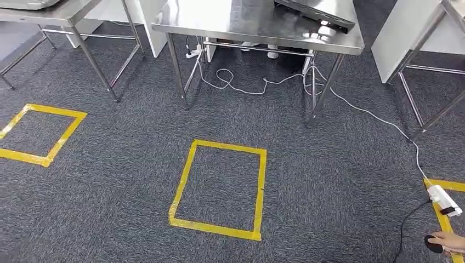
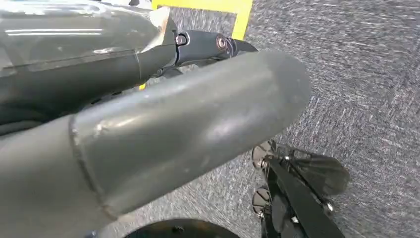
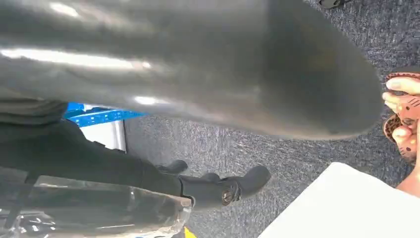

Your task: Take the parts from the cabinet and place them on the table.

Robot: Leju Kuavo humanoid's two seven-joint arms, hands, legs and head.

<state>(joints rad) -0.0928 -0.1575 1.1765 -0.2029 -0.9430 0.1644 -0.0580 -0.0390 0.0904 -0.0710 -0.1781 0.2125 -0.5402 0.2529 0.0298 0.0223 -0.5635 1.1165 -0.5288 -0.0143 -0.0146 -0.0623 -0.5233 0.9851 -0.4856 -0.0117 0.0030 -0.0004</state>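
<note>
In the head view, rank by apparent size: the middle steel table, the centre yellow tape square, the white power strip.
1. Steel table, cropped by the frame edge.
2. Yellow tape square, though it lies nearer the camera, so the true order is unsure.
3. White power strip, clearly smallest.

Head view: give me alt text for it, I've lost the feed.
A yellow tape rectangle marks grey carpet in front of a steel table, with a white cable trailing from under the table to a white power strip at right. A second tape square lies left; a person's hand shows at the lower right corner.

table [image 1: 257, 24] behind taped square [image 1: 219, 189], cable [image 1: 362, 109] on carpet at right
</note>
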